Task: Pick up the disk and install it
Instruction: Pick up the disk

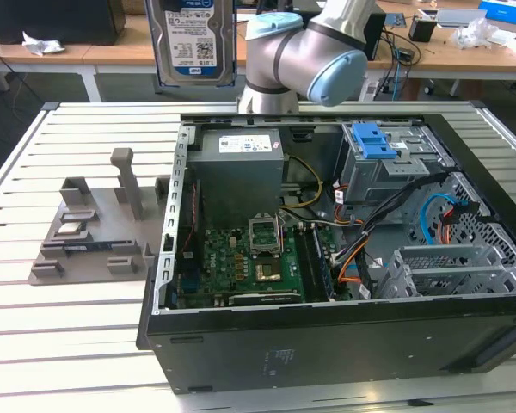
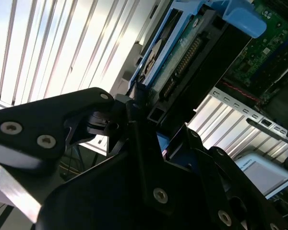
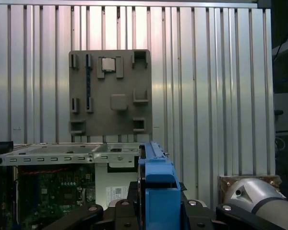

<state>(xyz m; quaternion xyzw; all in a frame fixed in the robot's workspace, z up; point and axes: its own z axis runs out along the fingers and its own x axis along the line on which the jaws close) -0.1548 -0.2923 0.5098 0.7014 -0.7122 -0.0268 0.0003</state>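
The claw [image 3: 159, 208] is pinching the disk [image 1: 193, 39] by its flat faces, holding it upright in the air over the far edge of the table [image 1: 60, 344], just beyond the open computer case [image 1: 327, 340]. This looks like the carry, and I judge it goes best with a steady squeeze on both flat faces and the disk kept square to the drive cage [image 1: 391, 176]. By count: one disk, one case, one grey holder [image 1: 90, 232] on the table, and one cage with one blue latch [image 1: 374, 140].

The disk [image 1: 194, 41], silver with blue rails, is held upright in the air (white-and-blue label facing the exterior view).
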